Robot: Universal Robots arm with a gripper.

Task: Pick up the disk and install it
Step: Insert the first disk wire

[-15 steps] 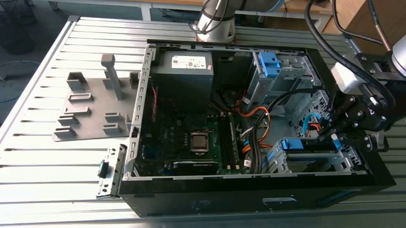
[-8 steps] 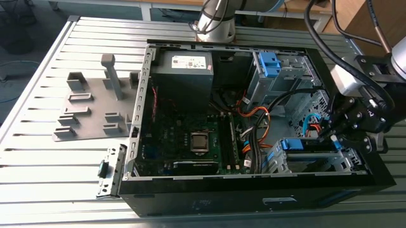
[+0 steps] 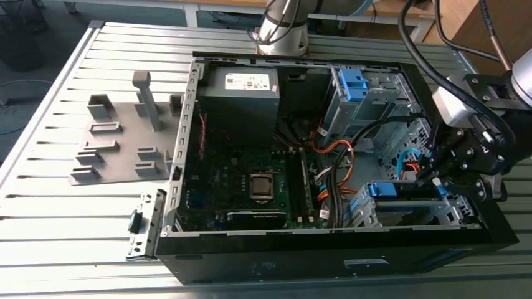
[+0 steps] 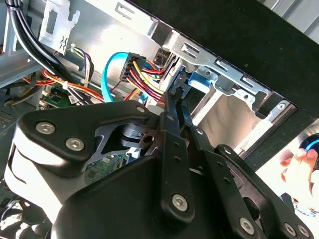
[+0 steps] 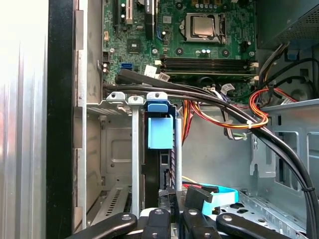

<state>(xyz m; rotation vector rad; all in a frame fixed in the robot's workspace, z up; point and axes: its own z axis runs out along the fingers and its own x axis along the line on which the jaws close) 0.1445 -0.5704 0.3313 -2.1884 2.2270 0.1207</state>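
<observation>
Already in the cage: disk slotted, gripper nearly closed beside it

Jaws nearly together at the tips. The gripper [image 4: 175, 97] has its tip just beside the end of the disk [image 5: 157, 172] away from the motherboard; can't tell if they touch. The disk stands on edge inside the silver drive cage [image 5: 117, 149], dark side showing, with a blue tab on the end toward the motherboard [image 5: 199, 50]. A light blue flat cable [image 5: 219, 196] lies near the gripper, inside the case. A black plug [image 4: 130, 67] with red, yellow and orange wires hangs near the tip, apart from it. A thick black cable bundle [image 5: 214, 99] crosses between the cage and the motherboard. In the exterior view the cage sits in a corner of the open black computer case [image 3: 332, 266], toward the exterior view's right, with the gripper reaching in over it. The power supply [image 3: 241, 93] is in the opposite corner, well apart from the gripper. The case lies on a slatted metal table [image 3: 50, 218]. A grey fixture tray [image 3: 116, 134] sits beside the case on the exterior view's left.
</observation>
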